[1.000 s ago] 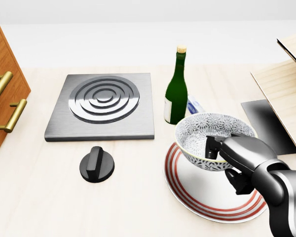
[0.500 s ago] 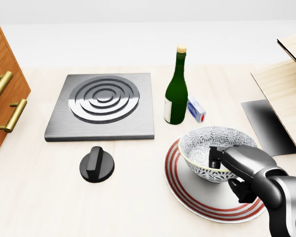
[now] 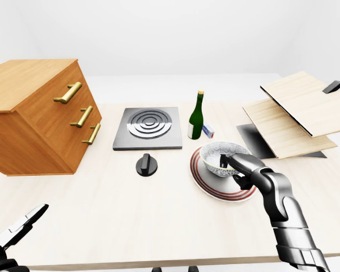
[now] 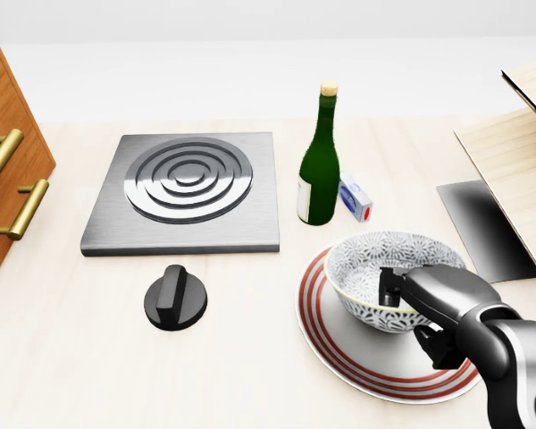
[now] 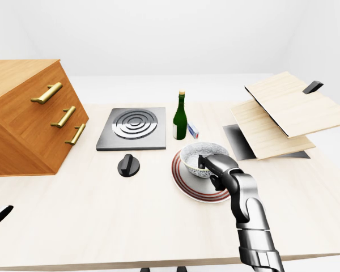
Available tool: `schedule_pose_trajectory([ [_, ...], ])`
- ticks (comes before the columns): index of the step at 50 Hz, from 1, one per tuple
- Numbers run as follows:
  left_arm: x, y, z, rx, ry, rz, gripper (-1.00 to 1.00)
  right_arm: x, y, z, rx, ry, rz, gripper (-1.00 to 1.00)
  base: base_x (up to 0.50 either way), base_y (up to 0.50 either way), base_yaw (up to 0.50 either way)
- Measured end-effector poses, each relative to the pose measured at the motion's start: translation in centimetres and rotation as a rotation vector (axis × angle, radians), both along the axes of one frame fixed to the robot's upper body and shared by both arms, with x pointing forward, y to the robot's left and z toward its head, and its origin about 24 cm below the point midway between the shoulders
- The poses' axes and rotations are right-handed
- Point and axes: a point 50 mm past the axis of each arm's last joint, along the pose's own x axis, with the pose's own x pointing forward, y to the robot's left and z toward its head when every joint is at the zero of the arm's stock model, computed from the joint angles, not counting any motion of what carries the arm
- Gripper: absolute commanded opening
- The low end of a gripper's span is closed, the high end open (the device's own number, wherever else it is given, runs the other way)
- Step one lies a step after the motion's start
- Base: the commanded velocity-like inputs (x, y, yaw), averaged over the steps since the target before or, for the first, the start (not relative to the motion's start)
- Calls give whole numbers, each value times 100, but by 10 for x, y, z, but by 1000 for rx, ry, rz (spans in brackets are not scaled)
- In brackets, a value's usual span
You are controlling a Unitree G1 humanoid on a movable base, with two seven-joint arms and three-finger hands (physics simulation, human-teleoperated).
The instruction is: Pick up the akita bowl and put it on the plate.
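Observation:
The akita bowl [image 4: 368, 264], white with a fine blue pattern, sits upright on the white plate [image 4: 339, 357] with red rings, at the lower right of the head view. My right hand [image 4: 409, 315] is shut on the bowl's right rim, fingers inside and thumb outside below it. My left hand [image 3: 11, 235] shows only at the bottom left corner of both eye views, far from the bowl, with its fingers spread and nothing in them.
A green wine bottle [image 4: 319, 161] and a small box [image 4: 355, 198] stand just above the plate. Left of them lie a steel burner plate [image 4: 188, 192] and a black knob [image 4: 174, 299]. A wooden drawer cabinet [image 3: 34, 113] stands at left, stacked wooden boards [image 3: 294, 113] at right.
My right hand has lowered the bowl from above the plate down onto it; over the last half second it has barely moved. The camera is still.

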Motion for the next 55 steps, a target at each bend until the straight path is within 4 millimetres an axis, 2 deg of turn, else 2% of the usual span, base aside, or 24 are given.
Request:
schedule_pose_trajectory([
  [55, -1, -1, 5, 1, -1, 0, 100, 0, -4, -6, -59, -31, -33, -100, 0, 0, 0],
])
